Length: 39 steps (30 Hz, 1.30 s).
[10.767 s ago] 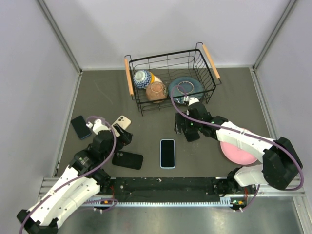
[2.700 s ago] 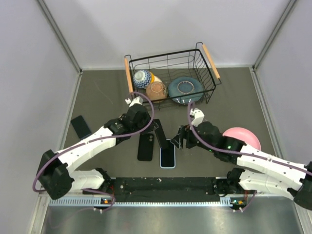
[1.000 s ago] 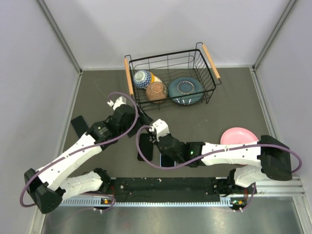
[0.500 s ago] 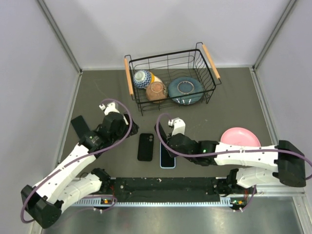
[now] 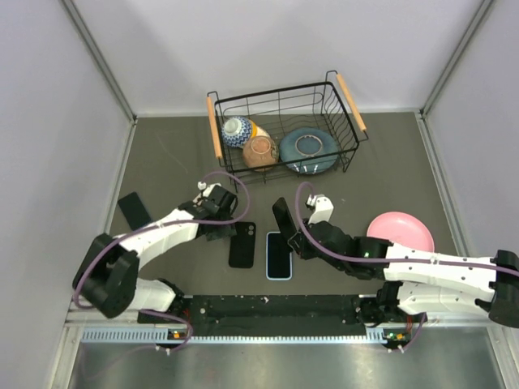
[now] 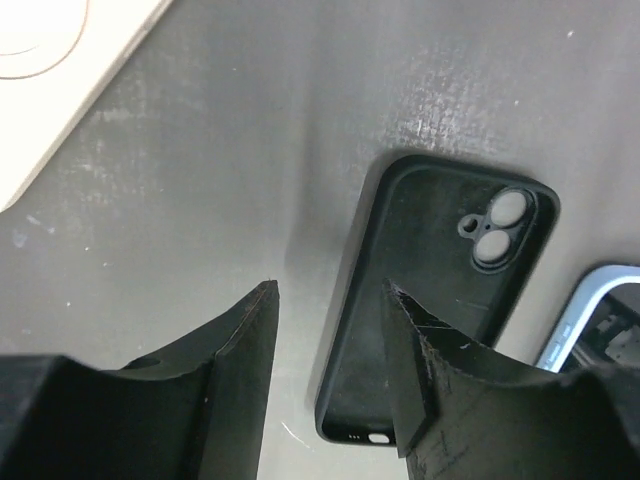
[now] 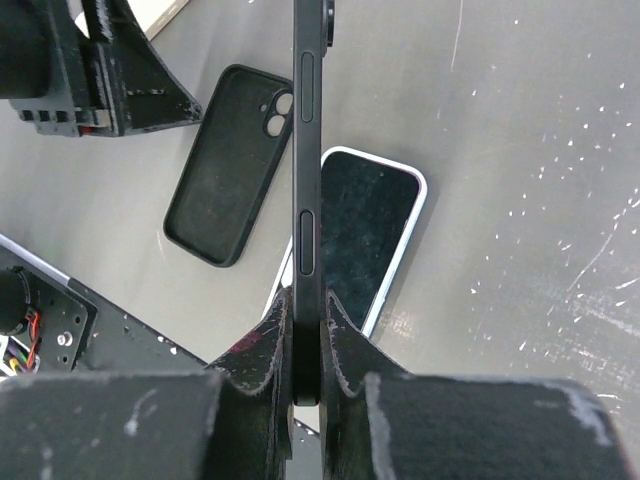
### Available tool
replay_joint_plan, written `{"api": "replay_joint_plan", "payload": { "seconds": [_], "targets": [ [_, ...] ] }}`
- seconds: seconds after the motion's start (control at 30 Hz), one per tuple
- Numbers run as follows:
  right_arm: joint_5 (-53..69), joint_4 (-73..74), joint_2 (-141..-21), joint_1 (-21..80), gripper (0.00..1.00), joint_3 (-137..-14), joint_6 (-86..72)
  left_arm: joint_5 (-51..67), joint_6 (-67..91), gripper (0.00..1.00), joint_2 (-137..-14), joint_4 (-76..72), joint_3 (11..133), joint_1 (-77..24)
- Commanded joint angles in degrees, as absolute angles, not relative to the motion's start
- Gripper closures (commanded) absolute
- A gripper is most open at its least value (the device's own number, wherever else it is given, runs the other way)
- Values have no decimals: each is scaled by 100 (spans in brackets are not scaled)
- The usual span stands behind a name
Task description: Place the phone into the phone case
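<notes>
1. Our left jaws stand apart, low beside the phone case (image 6: pixel 430 300), probably to steady it.
2. The case lies flat on the desk (image 5: pixel 162 162), hollow side up, with a light-rimmed phone (image 5: pixel 278 255) just beside it.
3. Our right jaws are clamped on the black phone (image 7: pixel 307 150), held edge-on above both so it can tip in.

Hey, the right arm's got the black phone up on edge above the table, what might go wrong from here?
1. The right gripper pinches the phone only at one end, so it may pivot or slip when tilted flat.
2. The open left gripper hangs right over the black case; the descending phone may hit it.
3. The blue-rimmed phone lies close beside the case, leaving little room for error.
</notes>
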State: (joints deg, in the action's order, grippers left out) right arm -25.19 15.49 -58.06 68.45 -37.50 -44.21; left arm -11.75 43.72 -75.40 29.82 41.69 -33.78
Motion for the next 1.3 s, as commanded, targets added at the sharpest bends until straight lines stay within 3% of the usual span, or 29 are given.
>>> {"api": "replay_joint_plan", "payload": {
  "seconds": [0.0,0.13,0.27,0.3,0.37,0.53,0.7,0.73,0.77,0.87,0.93,1.0,1.1,1.17,1.2,1.27],
  "targets": [
    [-2619,1222,-5371,6750,100,-3683,-4439,-1028,4236,50,-7962,2733,4509,-3357],
    [-2619,1222,-5195,6715,100,-3542,-4421,-958,4210,56,-8314,2637,4500,-3357],
    [-2575,1169,-5150,6697,100,-3507,-4412,-1011,4289,70,-8481,2794,4474,-3349],
    [-2523,1125,-5150,6697,100,-3507,-4403,-967,4306,83,-8464,2838,4448,-3349],
    [-2453,1029,-5168,6689,100,-3481,-4438,-871,4464,98,-8307,2883,4307,-3349],
    [-2320,774,-5308,6688,100,-3410,-4491,-71,5411,100,-7648,2497,3501,-3357],
    [-2189,659,-5519,6688,100,-3454,-4474,-166,6125,100,-6786,2556,2962,-3358],
    [-2162,642,-5554,6688,100,-3489,-4482,-332,6196,98,-6689,2653,2962,-3366],
    [-2093,598,-5589,6697,100,-3507,-4517,-395,6196,80,-6514,2750,2971,-3366],
    [-1891,397,-5774,6688,100,-3586,-4596,-492,6179,38,-6224,3032,3076,-3366],
    [-1767,282,-5984,6697,100,-3691,-4649,-527,6126,32,-6091,3067,3111,-3357],
    [-1618,142,-6230,6688,100,-3796,-4807,-667,6056,32,-5898,3076,3120,-3349],
    [-1372,-436,-6590,6715,100,-3753,-5079,-914,5732,42,-5643,3094,3138,-3217],
    [-1353,-763,-6810,6759,100,-3665,-5272,-914,5538,57,-5406,3076,3129,-3051],
    [-1371,-930,-6907,6794,100,-3639,-5352,-923,5468,70,-5336,3067,3094,-3015],
    [-1327,-1036,-7215,6811,100,-3665,-5519,-888,5423,87,-5090,2902,2998,-2918]
  ]
}}
